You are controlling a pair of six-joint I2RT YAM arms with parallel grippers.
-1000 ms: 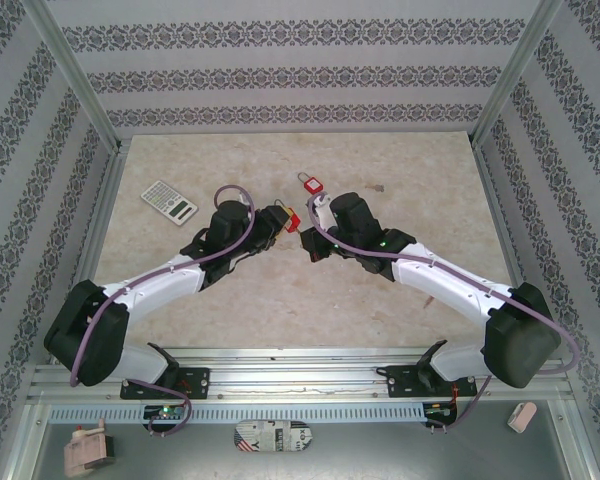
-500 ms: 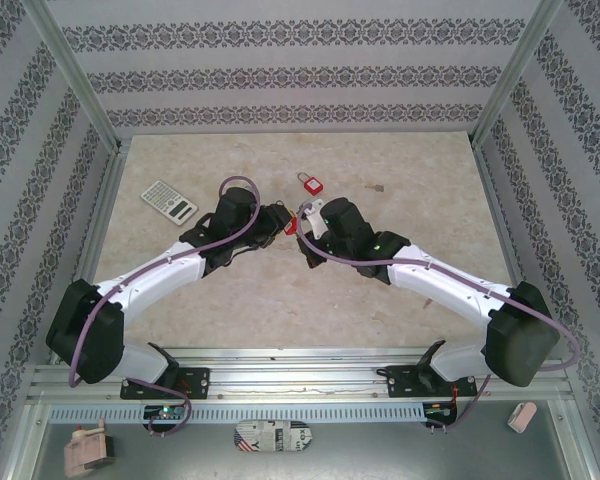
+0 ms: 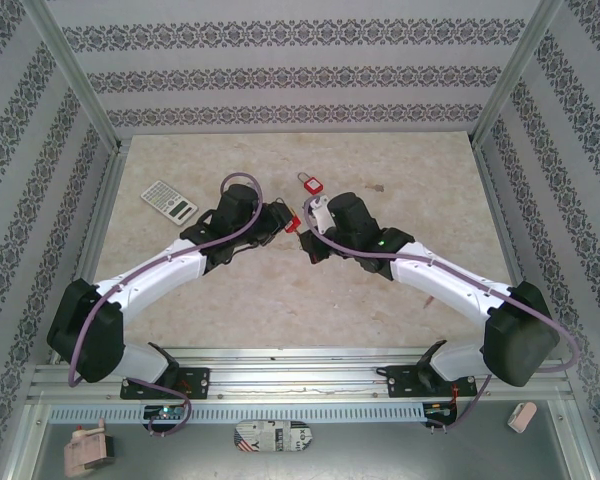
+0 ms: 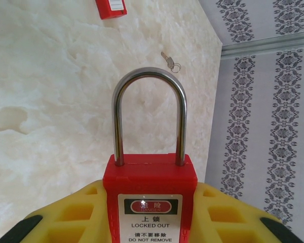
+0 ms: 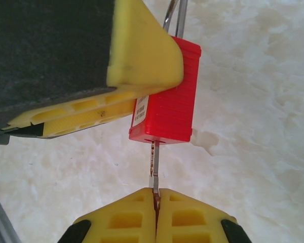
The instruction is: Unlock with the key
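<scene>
Two grips have drawn together above the counter within the last second. Left fingers, partly open, clamp the red padlock. Right fingers, fully closed, pinch the key, whose blade now enters the keyway. Turning appears to come next.

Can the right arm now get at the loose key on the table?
Probably not yet: the right gripper is shut on a second key, meeting the red padlock from below; the loose key lies unobstructed.

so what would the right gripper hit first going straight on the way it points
The underside of the red plastic padlock; the thin metal key the right gripper pinches reaches it, apparently at the keyhole.
</scene>
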